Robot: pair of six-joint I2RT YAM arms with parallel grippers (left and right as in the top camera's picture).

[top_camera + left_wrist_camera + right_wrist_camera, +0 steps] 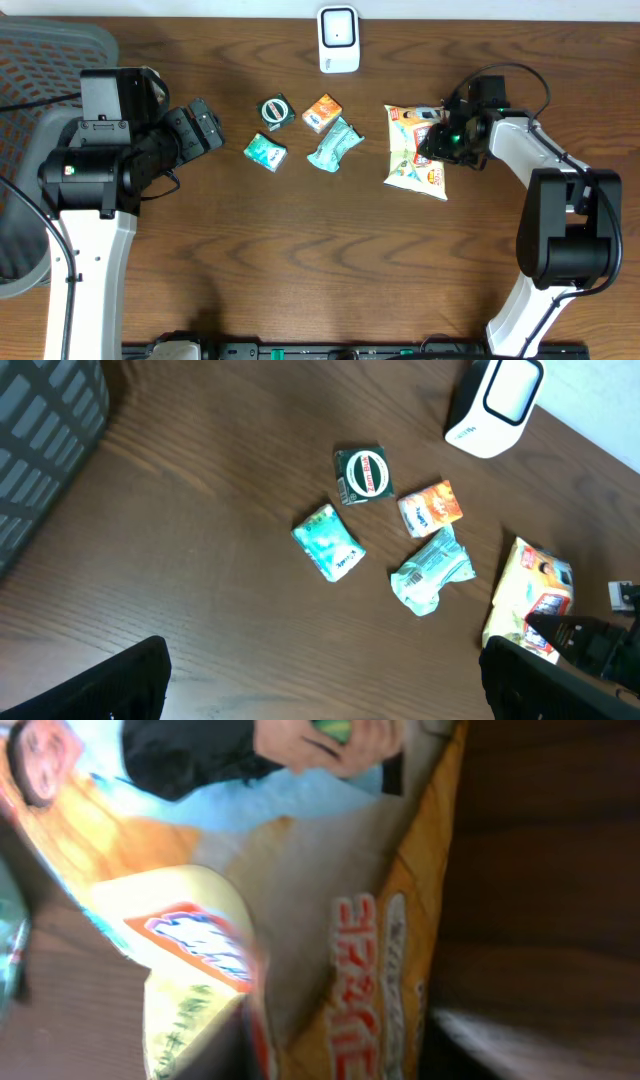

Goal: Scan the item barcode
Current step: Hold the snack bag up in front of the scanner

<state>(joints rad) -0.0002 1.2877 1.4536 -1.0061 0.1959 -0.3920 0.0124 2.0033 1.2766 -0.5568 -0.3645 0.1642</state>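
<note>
A yellow and orange snack bag lies at the right of the table, also seen in the left wrist view. My right gripper sits over its right edge. In the right wrist view the bag fills the frame, and a fold of it is pinched between the dark fingers of that gripper. The white barcode scanner stands at the back centre. My left gripper hovers at the left, wide open and empty.
Between the arms lie a dark green packet, an orange packet, a teal packet and a crumpled light-teal wrapper. A grey mesh basket stands at the far left.
</note>
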